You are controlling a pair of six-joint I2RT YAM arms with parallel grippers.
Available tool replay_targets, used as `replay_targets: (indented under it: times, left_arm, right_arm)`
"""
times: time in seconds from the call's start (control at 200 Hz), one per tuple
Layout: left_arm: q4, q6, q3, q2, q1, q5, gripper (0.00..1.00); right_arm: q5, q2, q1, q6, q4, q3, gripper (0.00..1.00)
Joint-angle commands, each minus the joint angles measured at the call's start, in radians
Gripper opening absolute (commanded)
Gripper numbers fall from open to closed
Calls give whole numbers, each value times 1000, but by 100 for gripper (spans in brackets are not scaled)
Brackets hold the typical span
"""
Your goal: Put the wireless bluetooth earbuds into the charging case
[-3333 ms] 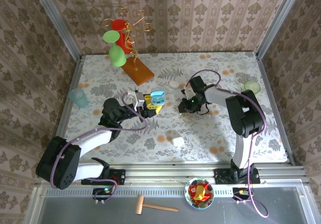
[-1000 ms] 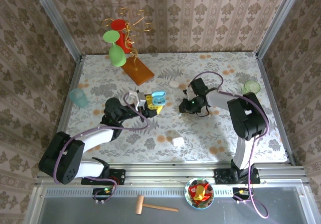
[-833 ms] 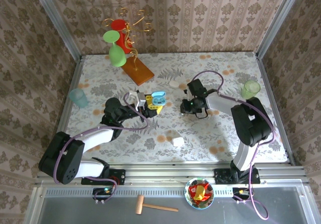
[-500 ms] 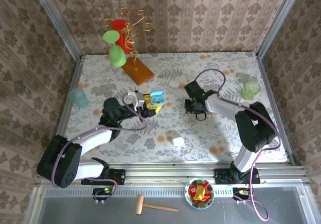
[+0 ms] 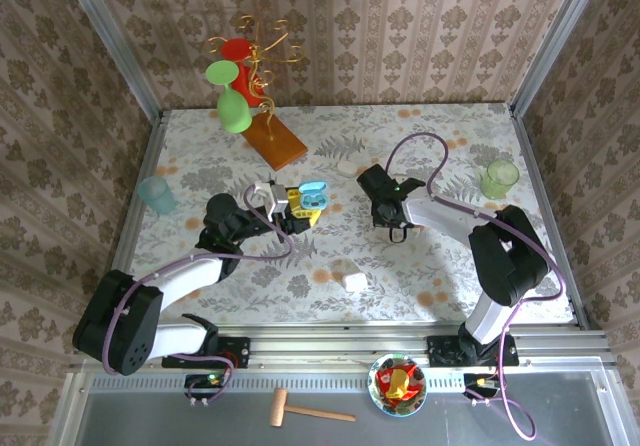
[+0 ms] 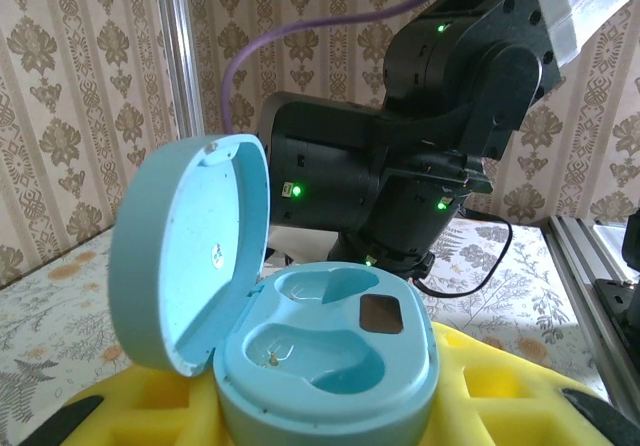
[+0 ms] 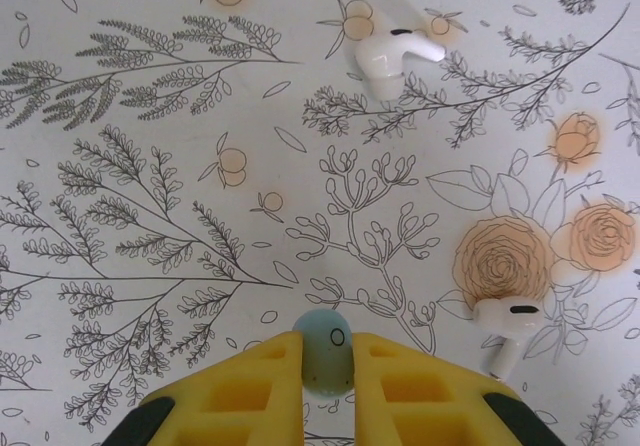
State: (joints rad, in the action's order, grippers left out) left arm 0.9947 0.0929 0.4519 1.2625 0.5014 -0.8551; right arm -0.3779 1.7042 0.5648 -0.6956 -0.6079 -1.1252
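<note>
Currently, I read the right gripper (image 7: 327,374) as pinching a tiny pale blue plastic earbud (image 7: 324,348). Its two yellow fingertips (image 7: 250,386) press on the piece from either side, low over the flower-printed table cover (image 7: 150,266). I cannot tell whether the piece touches the cover.

Two white plastic earbuds lie loose on that cover. The nearer white earbud (image 7: 508,328) lies just to the right of the fingertips in the wrist view, on a printed rose. The farther white earbud (image 7: 393,54) lies well ahead of them, stem pointing right.

The left gripper (image 6: 320,411) is clamped on a pale blue oval plastic charging case (image 6: 325,361), with a yellow pad on each side of its base. The case sits upright. Its round hinged lid (image 6: 190,256) is swung up on the left, and its two moulded wells face upward. A small dark square (image 6: 381,315) shows on the flat face to the right of the wells.

Behind the case, in the left wrist view, I see the black body of the right arm (image 6: 400,166) with green lights lit.

From above, the case is held left of the table's centre and the right arm's wrist is to its right, apart from it. A small white squarish case (image 5: 355,281) lies nearer the bases, between the two arms.
</note>
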Motion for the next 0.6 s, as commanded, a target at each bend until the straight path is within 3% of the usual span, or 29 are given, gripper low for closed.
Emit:
replay_targets:
  times: [0.0, 0.38, 0.595]
  left_arm:
    - [3, -23, 2, -11, -6, -8, 25]
    - [-19, -32, 27, -3, -7, -20, 25]
    - [-25, -54, 38, 51, -7, -4, 25]
  right_arm:
    - [-98, 27, 16, -73, -74, -41, 15]
    - [-106, 98, 54, -125, -117, -105, 15]
    - [-52, 21, 55, -79, -49, -69, 15]
